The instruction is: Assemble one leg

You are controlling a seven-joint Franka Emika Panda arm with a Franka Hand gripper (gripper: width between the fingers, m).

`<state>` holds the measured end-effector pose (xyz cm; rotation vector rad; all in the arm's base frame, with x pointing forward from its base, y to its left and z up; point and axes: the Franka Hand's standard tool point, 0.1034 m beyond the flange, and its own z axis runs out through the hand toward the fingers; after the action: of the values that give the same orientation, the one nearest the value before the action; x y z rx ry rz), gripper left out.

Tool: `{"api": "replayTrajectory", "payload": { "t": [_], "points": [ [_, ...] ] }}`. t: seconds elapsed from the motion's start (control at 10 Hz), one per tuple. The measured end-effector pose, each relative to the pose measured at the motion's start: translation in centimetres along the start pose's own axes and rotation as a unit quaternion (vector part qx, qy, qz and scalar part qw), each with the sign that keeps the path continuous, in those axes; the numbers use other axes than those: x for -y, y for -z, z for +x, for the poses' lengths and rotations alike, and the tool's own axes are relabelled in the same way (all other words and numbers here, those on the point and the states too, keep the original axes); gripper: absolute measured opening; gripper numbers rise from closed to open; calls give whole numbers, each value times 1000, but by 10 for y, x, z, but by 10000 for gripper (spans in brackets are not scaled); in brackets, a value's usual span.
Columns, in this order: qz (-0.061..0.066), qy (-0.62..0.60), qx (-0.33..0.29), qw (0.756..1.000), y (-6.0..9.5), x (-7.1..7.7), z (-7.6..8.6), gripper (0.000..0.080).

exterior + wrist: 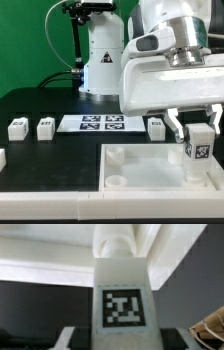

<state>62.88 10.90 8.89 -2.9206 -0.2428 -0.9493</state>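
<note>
Clamping leg (198, 150) at white tray (140, 172), gripper (197, 136); spare legs (45, 127) flank marker board (100, 123).

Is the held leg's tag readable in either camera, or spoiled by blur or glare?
Wrist view: the leg fills the lower middle of the frame, soft-focused, tag cells smeared but distinguishable; the white piece behind is washed out. Exterior view: the leg in the gripper is crisper but small, evenly lit, no glare.
</note>
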Motion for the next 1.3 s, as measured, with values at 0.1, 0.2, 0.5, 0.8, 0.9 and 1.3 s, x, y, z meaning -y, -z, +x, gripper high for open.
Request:
{"api": "replayTrajectory", "payload": {
  "t": [0.1, 0.2, 0.5, 0.8, 0.9, 1.3],
  "points": [
    [-1, 1, 3, 1000, -3, -1, -4, 294],
    [-1, 1, 5, 1000, -5, -2, -5, 294],
    [0, 3, 6, 1000, -6, -1, -6, 459],
    [0, 4, 6, 1000, -6, -1, -6, 639],
    [0, 4, 6, 1000, -6, -1, -6, 639],
    [-1, 5, 8, 1000, -6, -2, -6, 649]
  ]
}}
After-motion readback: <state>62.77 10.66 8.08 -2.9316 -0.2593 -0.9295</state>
